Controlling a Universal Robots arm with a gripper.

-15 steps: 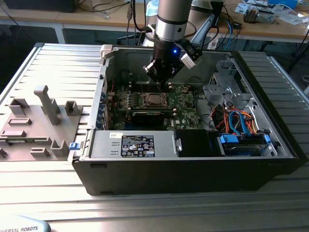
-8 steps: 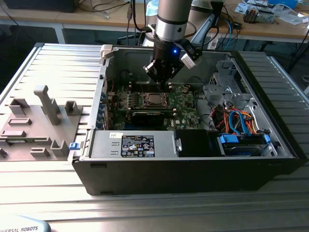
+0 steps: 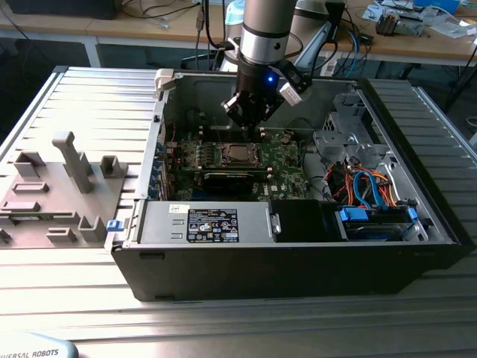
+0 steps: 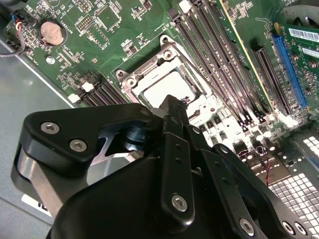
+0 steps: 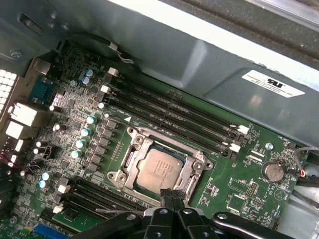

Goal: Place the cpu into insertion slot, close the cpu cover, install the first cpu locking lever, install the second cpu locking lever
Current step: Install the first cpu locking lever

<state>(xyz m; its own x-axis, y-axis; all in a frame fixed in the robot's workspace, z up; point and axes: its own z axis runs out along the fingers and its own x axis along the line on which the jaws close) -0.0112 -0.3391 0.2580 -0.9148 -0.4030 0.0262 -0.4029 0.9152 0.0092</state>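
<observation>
The cpu [image 5: 159,169] lies flat in the insertion slot [image 3: 238,154] on the green board, its silver-grey top facing up. The cpu cover [image 5: 130,160] lies down around it as a silvery frame. In the second wrist view the cpu [image 4: 168,85] and the cpu cover [image 4: 145,68] sit just beyond my fingertips. My gripper [image 5: 172,195] hovers over the socket's edge, shut, with nothing between its fingers. In the exterior view the gripper [image 3: 250,125] hangs a little above the slot. I cannot tell how the locking levers stand.
The board sits inside an open computer case [image 3: 141,224]. Long black memory slots [image 5: 174,112] run beside the socket. A green memory module stands in front of it. Cables and a drive cage [image 3: 358,179] fill the exterior view's right. A grey fixture plate [image 3: 52,186] lies at the exterior view's left.
</observation>
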